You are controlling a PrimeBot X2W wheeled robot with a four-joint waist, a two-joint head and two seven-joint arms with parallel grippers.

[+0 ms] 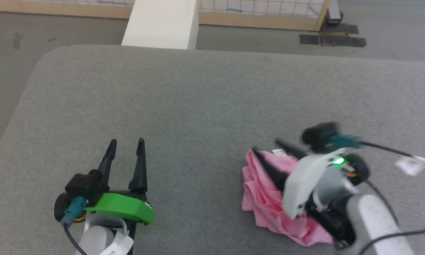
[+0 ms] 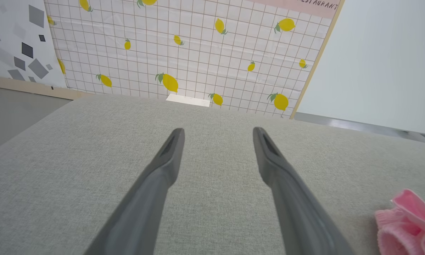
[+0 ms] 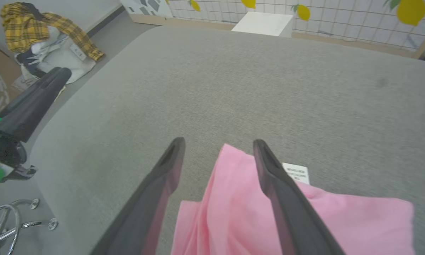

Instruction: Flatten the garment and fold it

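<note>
Garment [image 1: 265,202] in a crumpled heap near the front right of the grey fabric-covered tabletop [image 1: 198,99], as we see it from the head view. We judge the task to be at its very beginning. The pink cloth is bunched and creased, with no edge drawn out flat and no deliberate fold made, so both flattening and folding are left to do. The right gripper [image 1: 265,146] is released, its two dark fingers spread and reaching in over the far edge of the heap. In the right wrist view a raised ridge of the cloth stands between the fingers, which have not closed on it; whether they touch the cloth we cannot tell. The left gripper [image 1: 127,141] is likewise released and holds nothing. It is poised over bare tabletop well apart from the garment, which shows at the lower right corner of the left wrist view. By count we find one garment, one white label [image 3: 296,173] lying at its far edge, two grippers with two fingers each, and one white block [image 1: 161,23] beyond the far edge of the tabletop.
</note>
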